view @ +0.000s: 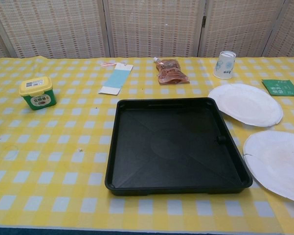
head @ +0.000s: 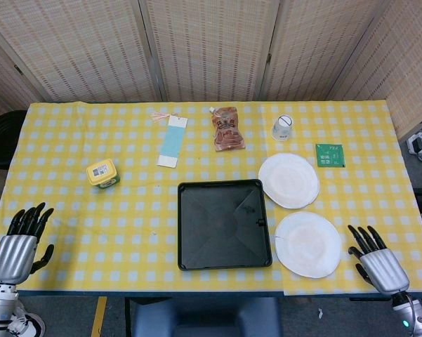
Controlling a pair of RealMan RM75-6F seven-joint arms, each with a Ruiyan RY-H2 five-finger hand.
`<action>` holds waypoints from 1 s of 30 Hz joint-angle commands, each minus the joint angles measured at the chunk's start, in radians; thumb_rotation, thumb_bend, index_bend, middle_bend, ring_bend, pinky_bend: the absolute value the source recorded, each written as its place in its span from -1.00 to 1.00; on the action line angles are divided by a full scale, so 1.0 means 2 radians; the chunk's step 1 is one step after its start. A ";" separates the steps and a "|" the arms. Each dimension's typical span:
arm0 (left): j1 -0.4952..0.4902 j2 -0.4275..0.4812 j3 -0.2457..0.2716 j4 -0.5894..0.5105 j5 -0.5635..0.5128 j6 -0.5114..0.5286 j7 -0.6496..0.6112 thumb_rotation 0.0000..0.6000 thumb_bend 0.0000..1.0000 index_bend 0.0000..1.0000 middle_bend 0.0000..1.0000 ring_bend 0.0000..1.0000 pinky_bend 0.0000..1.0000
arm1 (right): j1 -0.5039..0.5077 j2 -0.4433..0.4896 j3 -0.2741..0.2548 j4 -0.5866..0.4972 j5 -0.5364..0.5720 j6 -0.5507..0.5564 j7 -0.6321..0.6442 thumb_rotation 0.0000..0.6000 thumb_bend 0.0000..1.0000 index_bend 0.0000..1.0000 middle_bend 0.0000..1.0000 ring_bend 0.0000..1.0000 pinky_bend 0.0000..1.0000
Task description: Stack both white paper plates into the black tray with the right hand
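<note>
The black tray [view: 178, 147] looked like smooth plastic with a dull sheen. Both white paper plates, the far one [view: 245, 104] and the near one [view: 276, 162], were matt paper, the near one faintly stained. The checked tablecloth [view: 54, 161] appeared soft and matt. Each hand, left [head: 17, 242] and right [head: 379, 263], had a silvery metallic back and black fingers. The brown pouch [view: 171, 71] was glossy film.

I see the tray [view: 178, 147] mid-frame, two plates [view: 245, 104] [view: 279, 162] at right, cup [view: 225, 64] above, green tub [view: 36, 92] upper left, and what may be a sauce pouch [view: 170, 71] top centre.
</note>
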 commanded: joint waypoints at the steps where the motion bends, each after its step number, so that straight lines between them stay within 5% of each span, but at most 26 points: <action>1: -0.001 -0.001 0.001 0.000 0.001 -0.002 0.001 1.00 -0.07 -1.00 -1.00 -1.00 -1.00 | 0.002 -0.013 0.003 0.016 0.002 0.005 -0.004 1.00 -0.15 -0.21 -1.00 -1.00 -1.00; 30: -0.002 -0.004 0.001 0.000 -0.002 -0.003 0.010 1.00 -0.07 -1.00 -1.00 -1.00 -1.00 | 0.019 -0.101 -0.017 0.159 -0.016 0.025 -0.010 1.00 -0.15 -0.34 -1.00 -1.00 -1.00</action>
